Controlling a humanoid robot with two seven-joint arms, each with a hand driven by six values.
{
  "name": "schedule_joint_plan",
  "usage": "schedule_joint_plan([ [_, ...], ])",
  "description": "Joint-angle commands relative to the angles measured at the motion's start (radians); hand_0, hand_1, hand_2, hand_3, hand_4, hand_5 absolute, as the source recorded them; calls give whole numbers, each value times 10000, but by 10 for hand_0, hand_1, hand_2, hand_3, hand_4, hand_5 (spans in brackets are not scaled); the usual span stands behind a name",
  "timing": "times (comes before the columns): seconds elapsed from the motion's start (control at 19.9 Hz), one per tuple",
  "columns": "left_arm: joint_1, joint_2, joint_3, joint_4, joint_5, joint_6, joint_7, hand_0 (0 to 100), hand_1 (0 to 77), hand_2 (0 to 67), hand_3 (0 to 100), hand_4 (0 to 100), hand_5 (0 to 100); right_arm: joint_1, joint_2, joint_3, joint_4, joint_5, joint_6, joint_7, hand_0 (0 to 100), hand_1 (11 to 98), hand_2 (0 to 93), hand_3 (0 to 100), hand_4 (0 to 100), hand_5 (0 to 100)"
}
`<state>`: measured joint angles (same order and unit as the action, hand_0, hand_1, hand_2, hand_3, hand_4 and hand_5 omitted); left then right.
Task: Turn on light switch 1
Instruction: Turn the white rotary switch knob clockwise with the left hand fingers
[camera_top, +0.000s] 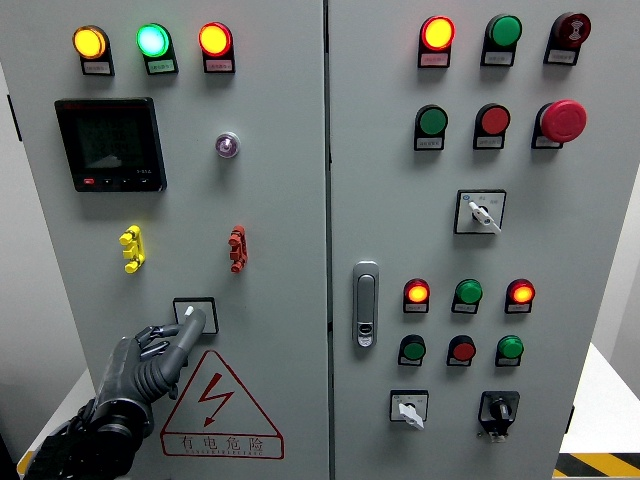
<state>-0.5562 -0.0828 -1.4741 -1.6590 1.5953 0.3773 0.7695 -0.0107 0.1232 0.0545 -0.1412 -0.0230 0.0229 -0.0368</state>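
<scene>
A grey electrical cabinet fills the head view. On its left door, low down, sits a small rotary switch (198, 312) on a square black-framed plate. My left hand (152, 358), dark and fingered, comes up from the lower left. Its thumb and index finger (183, 335) pinch the white knob of that switch, while the other fingers are curled beside it. The hand holds the knob. My right arm is out of the picture.
Above the switch are a yellow handle (131, 248), a red handle (237, 249), a black meter display (110, 144) and lit lamps. A warning triangle (219, 400) sits below. The right door carries a latch (366, 303), push buttons and selector switches (480, 212).
</scene>
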Motion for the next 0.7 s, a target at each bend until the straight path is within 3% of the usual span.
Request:
schedule_joint_plan([
  [0.0, -6, 0, 0, 8, 1, 0, 36, 191, 520, 461, 909, 1000, 993, 0, -4, -8, 0, 0, -15, 0, 0, 194, 0, 197, 194, 105],
  [0.65, -83, 0, 0, 8, 1, -15, 189, 166, 514, 460, 911, 1000, 996, 0, -4, -8, 0, 0, -15, 0, 0, 199, 0, 197, 194, 105],
])
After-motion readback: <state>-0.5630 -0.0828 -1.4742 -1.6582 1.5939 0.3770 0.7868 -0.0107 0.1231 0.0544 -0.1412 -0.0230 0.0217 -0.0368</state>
